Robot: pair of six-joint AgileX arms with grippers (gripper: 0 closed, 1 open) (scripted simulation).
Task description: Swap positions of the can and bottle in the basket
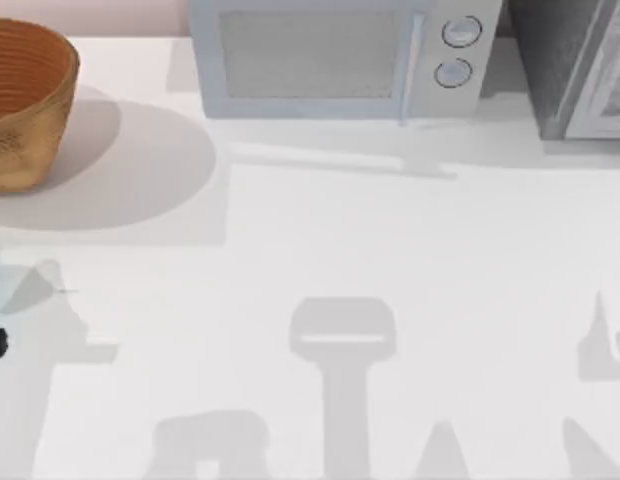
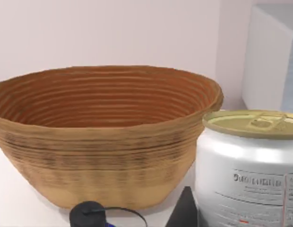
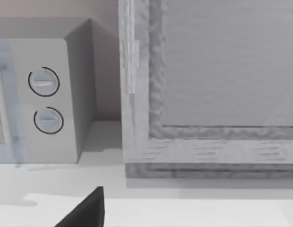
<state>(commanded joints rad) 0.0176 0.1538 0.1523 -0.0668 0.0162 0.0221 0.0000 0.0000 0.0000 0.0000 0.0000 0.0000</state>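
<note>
From my left wrist view the can (image 2: 248,170) stands closest, just beside a dark finger tip (image 2: 184,213); I cannot tell whether my left gripper is spread or closed on it. Its smooth white wall looks slick, so I judge a shallow grip could let it slide or tip. Beside it sits a black bottle cap (image 2: 88,213). Beyond stands the ribbed wicker basket (image 2: 104,142), at the table's far left, its flared rim easily clipped. My right arm faces the big grey cabinet.

A dark finger (image 2: 184,210) of the left gripper (tip alone) juts into view.
</note>
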